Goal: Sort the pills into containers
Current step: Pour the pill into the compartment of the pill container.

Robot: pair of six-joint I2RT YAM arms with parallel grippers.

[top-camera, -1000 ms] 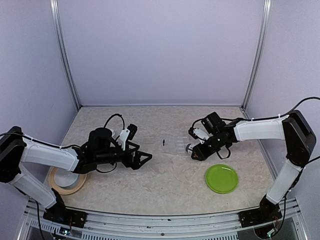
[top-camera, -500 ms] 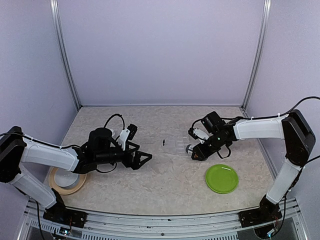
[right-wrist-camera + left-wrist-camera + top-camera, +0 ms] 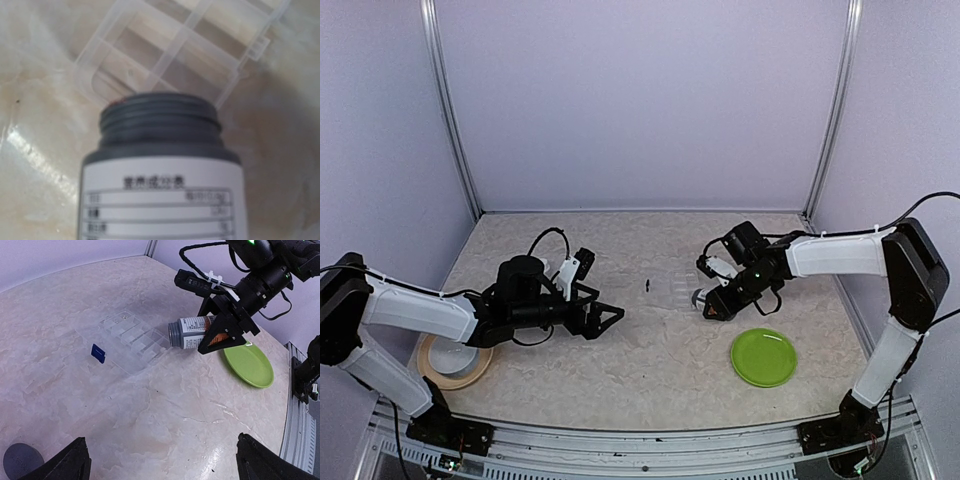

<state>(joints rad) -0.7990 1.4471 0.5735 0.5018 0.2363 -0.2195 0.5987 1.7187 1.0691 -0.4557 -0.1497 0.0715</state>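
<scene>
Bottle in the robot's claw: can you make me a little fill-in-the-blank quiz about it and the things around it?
1. The right gripper holds a labelled bottle whose ____ top faces the clear box.
2. The plate beside the bottle is ____ in colour.
3. The left gripper is open and holds ____.

Missing words: gray; green; nothing.
</scene>
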